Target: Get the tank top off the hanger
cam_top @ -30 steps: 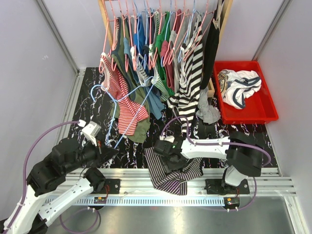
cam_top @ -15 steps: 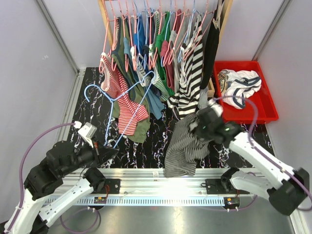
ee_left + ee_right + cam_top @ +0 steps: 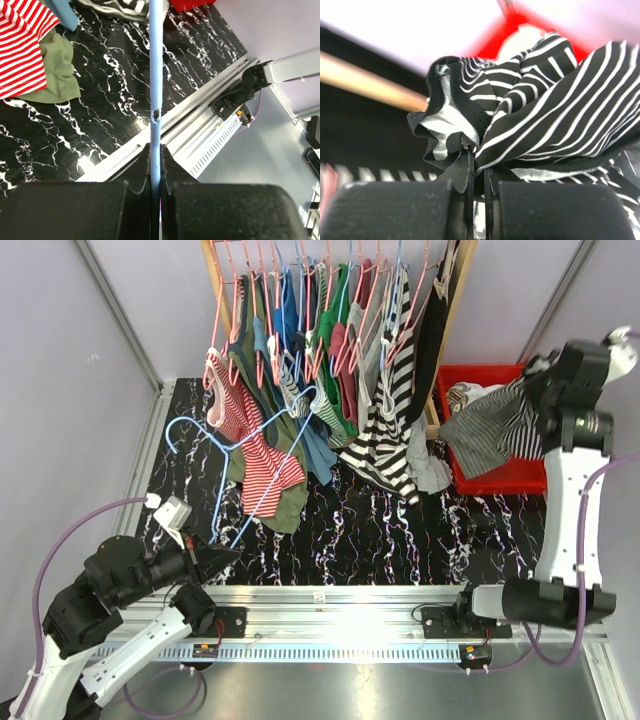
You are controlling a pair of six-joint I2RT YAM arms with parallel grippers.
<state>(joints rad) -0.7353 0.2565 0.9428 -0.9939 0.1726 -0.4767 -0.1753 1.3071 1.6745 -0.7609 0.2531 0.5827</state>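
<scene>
Near us, our left gripper is pressed together on the thin bar of the blue hanger. Farther away, our right gripper pinches the striped tank top, raised above the red bin, well apart from the hanger.

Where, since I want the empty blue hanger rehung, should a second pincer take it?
Probably the bare neck beside the hook of the hanger, coming from the left: the left pincer clamps its bottom corner, and clothes crowd its right side.
</scene>
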